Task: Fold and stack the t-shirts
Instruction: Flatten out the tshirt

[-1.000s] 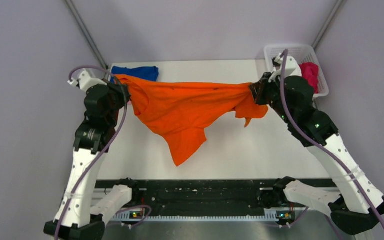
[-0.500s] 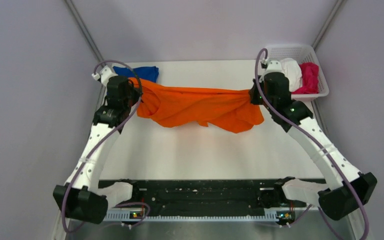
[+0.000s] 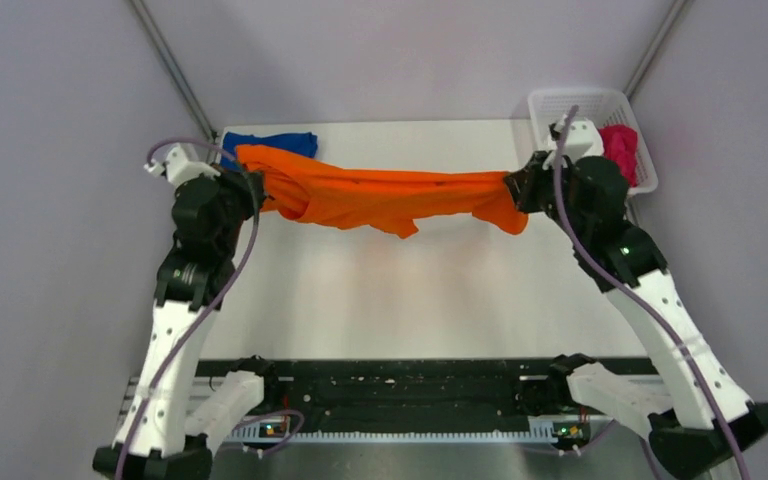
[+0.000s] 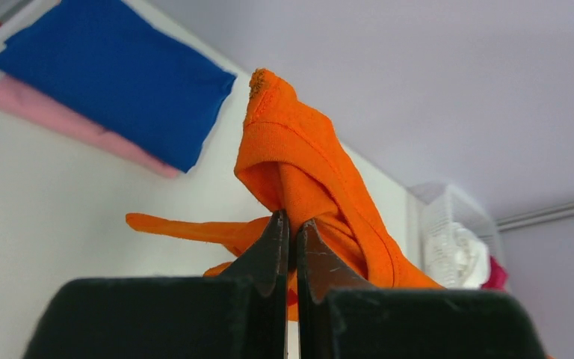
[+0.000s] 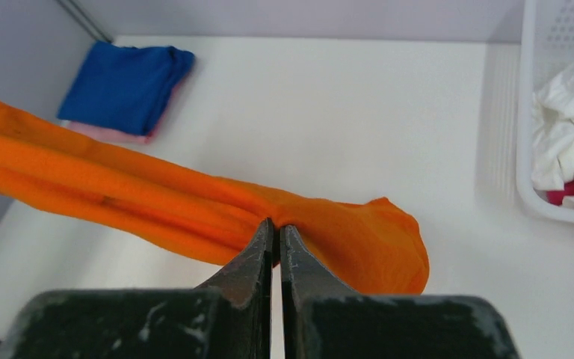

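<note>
White desk (image 3: 410, 290), grey walls close on three sides, and the orange t-shirt (image 3: 390, 197) is up off the surface, strung between both arms. The left end effector (image 3: 252, 188) is clenched on one bunched end and the right end effector (image 3: 515, 187) on the other.

A second ago a long tail of cloth drooped toward the near edge. Now it's drawn up, and the shirt runs as a taut, rope-like band across the far half of the desk. My read is stretched but not spread. Both grips look to be on gathered cloth rather than clean corners, though the wrist views don't quite settle that. So this fold hasn't begun.

The stack waits at the far left corner, blue t-shirt (image 3: 272, 143) folded on top of the pink t-shirt (image 4: 60, 123), just behind the left arm. At far right the basket (image 3: 600, 100) sits beside the right arm, holding the white t-shirt (image 5: 568, 142) and the magenta t-shirt (image 3: 620, 150). The open room is the near middle of the desk, and the walls hem both arms.
</note>
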`<move>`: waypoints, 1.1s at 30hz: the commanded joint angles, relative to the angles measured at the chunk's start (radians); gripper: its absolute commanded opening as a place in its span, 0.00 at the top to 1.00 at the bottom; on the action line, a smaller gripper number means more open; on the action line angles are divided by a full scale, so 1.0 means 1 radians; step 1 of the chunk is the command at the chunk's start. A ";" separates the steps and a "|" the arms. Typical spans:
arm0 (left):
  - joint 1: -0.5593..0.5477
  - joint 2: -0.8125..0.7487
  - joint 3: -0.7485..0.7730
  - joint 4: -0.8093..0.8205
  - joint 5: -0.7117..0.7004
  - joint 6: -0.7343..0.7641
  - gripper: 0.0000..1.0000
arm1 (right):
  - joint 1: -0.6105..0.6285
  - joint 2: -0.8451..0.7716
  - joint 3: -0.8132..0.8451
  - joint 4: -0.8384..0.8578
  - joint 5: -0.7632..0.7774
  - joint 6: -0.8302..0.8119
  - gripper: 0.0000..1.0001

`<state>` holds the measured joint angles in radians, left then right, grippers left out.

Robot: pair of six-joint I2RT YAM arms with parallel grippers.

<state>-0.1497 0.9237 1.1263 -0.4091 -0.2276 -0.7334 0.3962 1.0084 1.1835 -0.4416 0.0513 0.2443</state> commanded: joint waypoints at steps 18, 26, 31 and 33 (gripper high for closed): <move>0.011 0.197 -0.137 0.189 -0.115 -0.023 0.88 | -0.025 0.117 -0.207 0.220 0.156 0.061 1.00; 0.019 0.689 0.195 -0.089 -0.081 -0.019 0.04 | -0.071 0.663 0.086 0.153 0.198 0.094 0.01; 0.002 0.537 0.045 -0.065 0.058 0.005 0.01 | -0.071 0.488 -0.078 0.248 0.200 0.124 0.01; -0.048 0.465 -0.032 -0.068 0.082 0.035 0.01 | -0.073 0.378 -0.195 0.314 0.189 0.152 0.01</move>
<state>-0.1394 1.5635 1.1889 -0.4629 -0.2321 -0.7479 0.3286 1.6218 1.1137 -0.2497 0.2150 0.3420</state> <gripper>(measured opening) 0.987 0.985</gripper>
